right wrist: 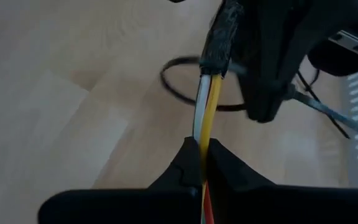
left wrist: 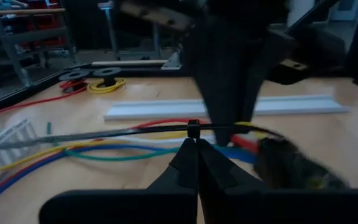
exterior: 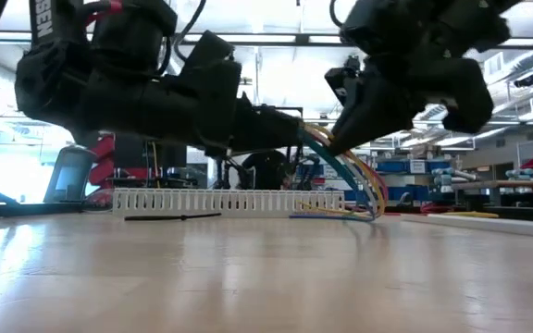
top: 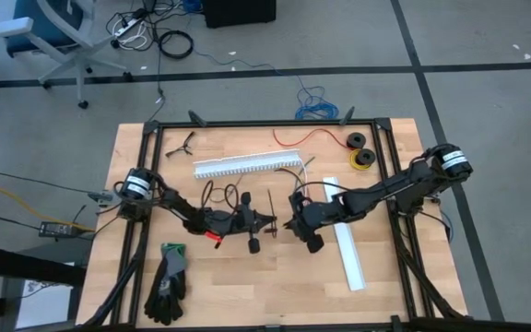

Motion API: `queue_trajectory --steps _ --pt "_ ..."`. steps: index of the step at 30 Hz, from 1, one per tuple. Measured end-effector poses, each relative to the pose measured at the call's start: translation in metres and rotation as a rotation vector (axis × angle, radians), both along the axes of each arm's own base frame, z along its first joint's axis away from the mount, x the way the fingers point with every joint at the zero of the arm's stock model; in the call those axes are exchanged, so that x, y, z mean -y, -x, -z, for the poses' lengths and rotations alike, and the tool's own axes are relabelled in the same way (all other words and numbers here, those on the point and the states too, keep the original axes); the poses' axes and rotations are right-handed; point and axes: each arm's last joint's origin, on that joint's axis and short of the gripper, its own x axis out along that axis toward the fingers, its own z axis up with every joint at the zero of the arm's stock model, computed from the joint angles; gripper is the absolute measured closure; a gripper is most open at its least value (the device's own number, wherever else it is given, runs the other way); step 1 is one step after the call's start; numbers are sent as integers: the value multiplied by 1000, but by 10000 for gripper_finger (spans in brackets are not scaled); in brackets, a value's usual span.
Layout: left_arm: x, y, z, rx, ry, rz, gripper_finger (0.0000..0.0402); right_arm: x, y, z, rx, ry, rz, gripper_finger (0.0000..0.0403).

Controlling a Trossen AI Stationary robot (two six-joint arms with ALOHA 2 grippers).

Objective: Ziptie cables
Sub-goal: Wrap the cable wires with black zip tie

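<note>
2 grippers meet mid-table: right gripper (right wrist: 201,163) is clamped on the cables (right wrist: 207,106), which run lengthwise straight from its jaws toward left gripper (left wrist: 196,149), pinching the zip tie (left wrist: 104,134).

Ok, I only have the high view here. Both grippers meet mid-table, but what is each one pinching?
Observer: The left wrist view shows the left gripper shut on a black zip tie lying across the cables.
Operator: And the right?
Observer: The right gripper is shut on the cables, near their dark-wrapped end.
Operator: Lifted?
Observer: In the low view both grippers are off the table, and the cables arc down to it.
</note>
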Motion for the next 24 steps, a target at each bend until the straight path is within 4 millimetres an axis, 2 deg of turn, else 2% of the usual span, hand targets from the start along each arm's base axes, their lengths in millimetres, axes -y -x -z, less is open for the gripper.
queue_trajectory --steps 6,17,24 --pt "-2 -3 -1 0 2 7 400 5 -3 -3 0 -54 -17 385" --pt "-2 -3 -1 -3 -2 8 400 4 -3 -3 -11 -125 -27 294" --pt "-3 0 16 -183 -46 8 400 7 -4 -3 -12 -169 42 280"
